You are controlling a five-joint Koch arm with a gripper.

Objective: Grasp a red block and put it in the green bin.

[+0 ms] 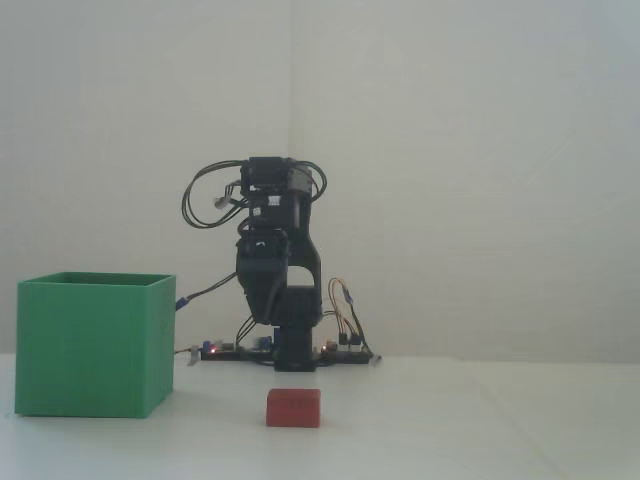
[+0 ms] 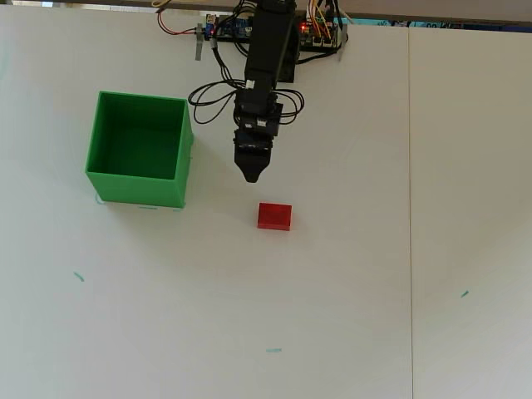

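The red block (image 1: 293,407) (image 2: 274,216) lies flat on the white table, in front of the arm's base. The green bin (image 1: 90,350) (image 2: 137,189) stands open-topped to the left in both views, and its inside looks empty from overhead. My gripper (image 2: 251,176) (image 1: 264,316) hangs above the table, its tip pointing down and forward. In the overhead view it sits a little up and to the left of the block, between block and bin. Its jaws taper to one closed point with nothing in them.
The arm's base with its circuit boards and wires (image 2: 274,33) sits at the table's far edge. A seam (image 2: 410,208) runs down the table on the right in the overhead view. Small teal marks (image 2: 79,276) dot the surface.
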